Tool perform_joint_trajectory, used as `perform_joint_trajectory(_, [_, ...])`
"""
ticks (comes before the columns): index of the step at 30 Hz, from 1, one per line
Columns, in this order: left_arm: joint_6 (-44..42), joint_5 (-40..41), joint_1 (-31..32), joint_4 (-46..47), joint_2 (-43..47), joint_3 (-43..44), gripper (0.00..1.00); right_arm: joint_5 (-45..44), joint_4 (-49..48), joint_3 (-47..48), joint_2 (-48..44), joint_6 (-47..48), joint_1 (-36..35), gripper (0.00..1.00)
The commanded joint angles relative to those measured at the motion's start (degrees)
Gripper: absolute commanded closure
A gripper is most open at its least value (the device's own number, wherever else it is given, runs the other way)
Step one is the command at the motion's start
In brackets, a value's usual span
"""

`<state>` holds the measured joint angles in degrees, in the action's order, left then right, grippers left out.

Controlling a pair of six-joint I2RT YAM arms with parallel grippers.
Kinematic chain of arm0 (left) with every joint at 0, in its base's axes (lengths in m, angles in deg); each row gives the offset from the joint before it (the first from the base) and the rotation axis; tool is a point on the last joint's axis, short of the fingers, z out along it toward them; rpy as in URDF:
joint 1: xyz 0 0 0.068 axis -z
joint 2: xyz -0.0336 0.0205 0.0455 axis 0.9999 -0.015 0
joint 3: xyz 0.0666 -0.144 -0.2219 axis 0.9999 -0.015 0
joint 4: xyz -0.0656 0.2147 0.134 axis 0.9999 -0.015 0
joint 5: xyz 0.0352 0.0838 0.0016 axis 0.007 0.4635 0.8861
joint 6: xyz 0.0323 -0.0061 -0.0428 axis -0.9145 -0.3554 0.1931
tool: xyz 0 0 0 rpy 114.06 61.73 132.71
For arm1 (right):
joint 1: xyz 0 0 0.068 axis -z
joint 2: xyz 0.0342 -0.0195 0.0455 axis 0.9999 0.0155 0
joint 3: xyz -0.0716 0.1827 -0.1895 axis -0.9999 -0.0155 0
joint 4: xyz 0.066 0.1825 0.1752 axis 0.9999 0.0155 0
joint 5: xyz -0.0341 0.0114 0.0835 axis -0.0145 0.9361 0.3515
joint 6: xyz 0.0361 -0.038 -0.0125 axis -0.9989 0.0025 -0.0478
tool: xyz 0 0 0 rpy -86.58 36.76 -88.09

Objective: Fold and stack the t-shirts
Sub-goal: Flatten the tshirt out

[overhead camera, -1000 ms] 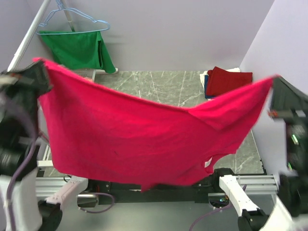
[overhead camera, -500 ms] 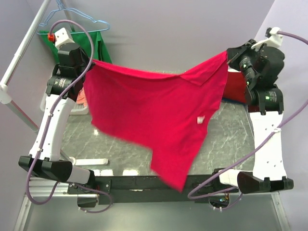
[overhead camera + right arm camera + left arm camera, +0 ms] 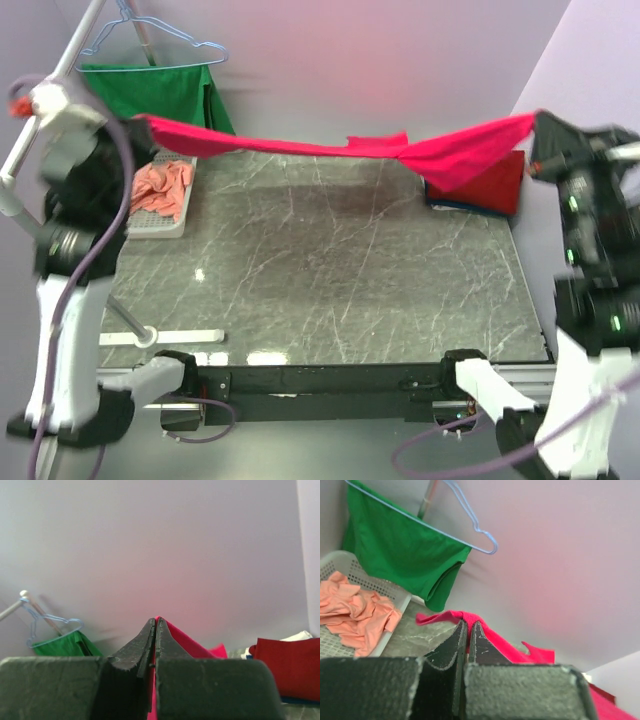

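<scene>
The bright pinkish-red t-shirt [image 3: 300, 148] is stretched in the air across the far side of the table, nearly flat and edge-on. My left gripper [image 3: 138, 122] is shut on its left end, also seen in the left wrist view [image 3: 468, 622]. My right gripper [image 3: 537, 120] is shut on its right end, also seen in the right wrist view [image 3: 155, 621]. A folded dark red t-shirt [image 3: 492, 185] lies on a blue one [image 3: 455, 206] at the far right. A crumpled salmon-orange t-shirt [image 3: 163, 187] lies in a white basket [image 3: 150, 226] at the far left.
A green garment [image 3: 165, 92] hangs on a blue hanger [image 3: 150, 38] from a slanted pole [image 3: 45, 95] at the back left. The grey marble table [image 3: 320, 270] lies under the shirt. Purple walls close the back and right.
Both arms have swung outward and towards the camera in the last half second. The pinkish-red t-shirt, hanging down half a second ago, is now flung up and stretched flat towards the far side.
</scene>
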<state>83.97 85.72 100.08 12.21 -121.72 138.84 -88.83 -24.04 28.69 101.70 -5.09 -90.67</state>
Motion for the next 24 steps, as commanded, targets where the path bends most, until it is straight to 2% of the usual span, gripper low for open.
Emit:
perform_joint_trajectory(1, [-0.1, 0.3, -0.2, -0.8, 9.6, -3.5, 0.99, -2.3, 0.1, -2.7, -6.8, 1.3, 0.4, 1.0])
perform_joint_trajectory(6, [1.0, -1.2, -0.2, -4.4, 12.3, -0.6, 0.99, -4.0, 3.0, 1.0, -11.2, 3.4, 0.3, 1.0])
perform_joint_trajectory(9, [0.6, -2.1, -0.2, -5.0, 11.2, 3.2, 0.99, -4.2, 2.9, 5.6, -10.9, 3.5, 0.3, 1.0])
perform_joint_trajectory(13, [-0.6, -2.0, -0.2, -3.3, 8.3, 6.1, 0.99, -3.3, 0.3, 6.6, -8.7, 3.2, 0.3, 1.0])
perform_joint_trajectory(17, [-1.8, -1.2, -0.2, -1.0, 3.4, 6.0, 0.99, -2.8, -4.8, 3.5, -3.7, 2.1, 0.3, 1.0])
perform_joint_trajectory(24, [-2.0, 2.7, -0.2, 6.7, -7.1, -6.9, 0.99, -2.7, -12.7, -12.3, 8.9, -1.8, 0.3, 1.0])
